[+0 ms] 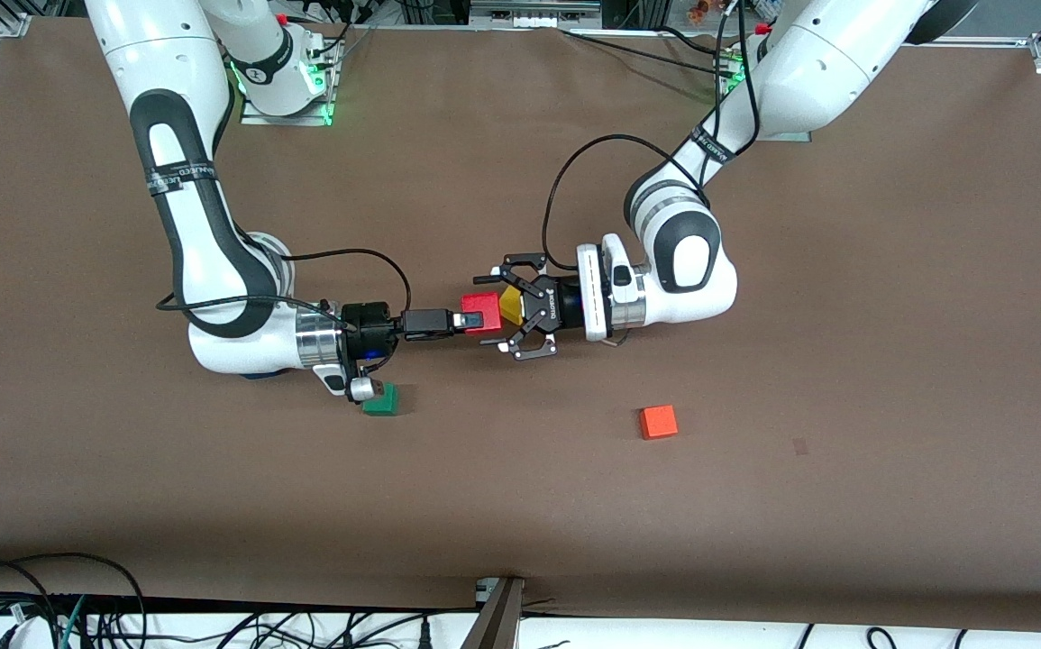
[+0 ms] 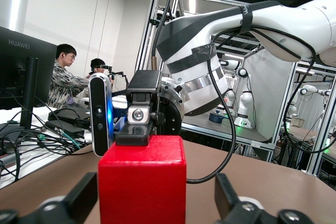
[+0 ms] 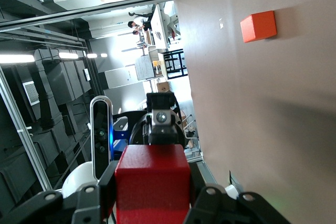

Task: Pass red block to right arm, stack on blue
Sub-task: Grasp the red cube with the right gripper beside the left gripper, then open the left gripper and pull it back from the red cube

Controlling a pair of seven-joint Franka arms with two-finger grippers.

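The red block point(image 1: 481, 314) is up in the air over the middle of the table. My right gripper point(image 1: 473, 321), slim and straight-fingered, is shut on it; in the right wrist view its pads press both sides of the red block point(image 3: 152, 182). My left gripper point(image 1: 500, 310), the wide linkage one, is open around the block's other end. In the left wrist view its fingers point(image 2: 227, 196) stand apart from the red block point(image 2: 142, 182) with a gap on each side, and the right gripper point(image 2: 137, 129) grips the block's top. The blue cube is not plainly in view.
A yellow cube point(image 1: 511, 305) shows between the left gripper's fingers, beside the red block. A green cube point(image 1: 382, 401) lies on the table by the right wrist. An orange-red cube point(image 1: 658, 421) lies nearer the front camera, toward the left arm's end; it also shows in the right wrist view point(image 3: 258, 26).
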